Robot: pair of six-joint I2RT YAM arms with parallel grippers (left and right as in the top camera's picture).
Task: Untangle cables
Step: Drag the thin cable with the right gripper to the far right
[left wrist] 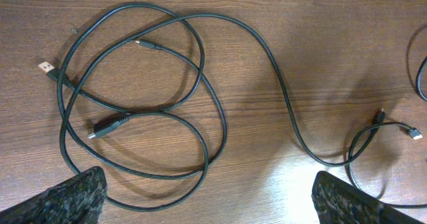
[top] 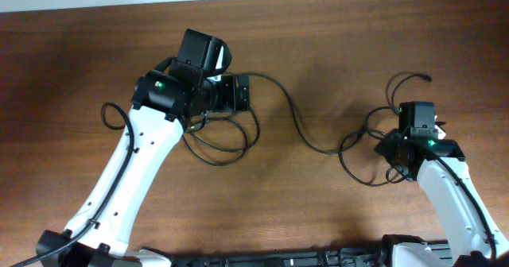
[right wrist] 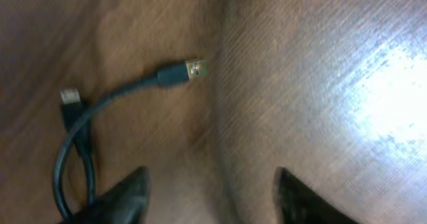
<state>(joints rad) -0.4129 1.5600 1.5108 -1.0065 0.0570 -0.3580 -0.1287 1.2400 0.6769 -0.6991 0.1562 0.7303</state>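
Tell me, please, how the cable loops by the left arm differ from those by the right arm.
The left-hand loops are wide; the right-hand loops spread about as wide. The left-hand loops cross over one another in several rings; the right-hand loops are fewer. Both are thin black cords with metal plug ends, and one long cable links them.

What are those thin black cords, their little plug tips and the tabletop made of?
The cables look like matte black rubber or plastic sheathing, since they bend into soft loops. The plug tip looks like shiny gold-toned metal. The table shows brown wood grain with a glossy glare patch; solid wood or laminate, I cannot tell.
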